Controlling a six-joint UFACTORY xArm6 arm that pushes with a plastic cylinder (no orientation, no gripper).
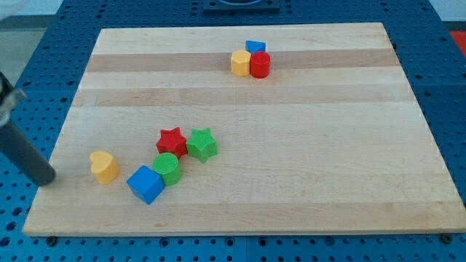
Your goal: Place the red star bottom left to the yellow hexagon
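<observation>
The red star [172, 140] lies on the wooden board at the lower left of the view. It touches the green star [202, 144] on its right and the green cylinder [167, 168] below it. The yellow hexagon [240, 62] sits near the view's top, right of centre, touching the red cylinder [260, 65]. My tip [46, 177] is at the board's left edge, well to the left of the red star, with the yellow heart-shaped block [104, 167] between them.
A blue cube [145, 184] sits below and left of the green cylinder. A small blue block [255, 46] sits just above the yellow hexagon and red cylinder. The wooden board [291, 145] lies on a blue perforated table [444, 58].
</observation>
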